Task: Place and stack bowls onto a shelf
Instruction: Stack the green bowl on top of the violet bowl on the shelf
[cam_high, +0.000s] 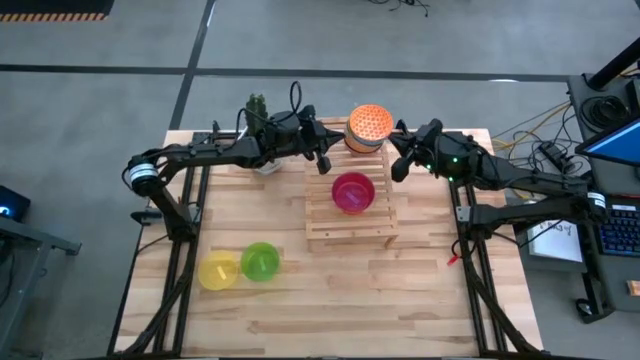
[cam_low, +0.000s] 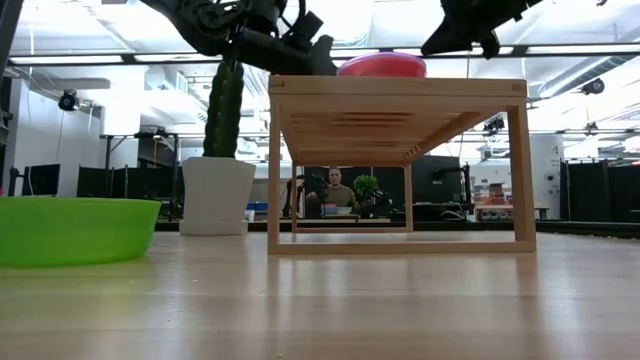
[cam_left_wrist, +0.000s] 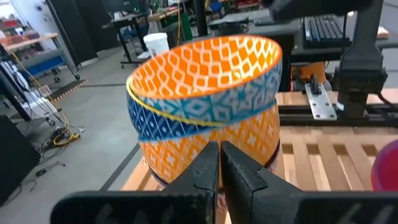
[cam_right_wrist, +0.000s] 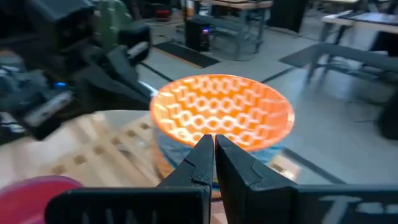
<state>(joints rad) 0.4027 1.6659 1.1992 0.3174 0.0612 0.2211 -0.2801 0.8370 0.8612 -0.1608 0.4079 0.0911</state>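
Both end effectors flank the orange lattice bowl.

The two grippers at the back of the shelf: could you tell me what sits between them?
In the high view, the stack of patterned bowls, orange lattice one on top, stands on the shelf between the left gripper and right gripper.

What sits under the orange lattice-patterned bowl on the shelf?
The orange lattice-patterned bowl tops a stack on the light wooden slatted shelf. Directly beneath it is a blue-white patterned bowl, then another orange patterned bowl. Anything lower is hidden by the left gripper.
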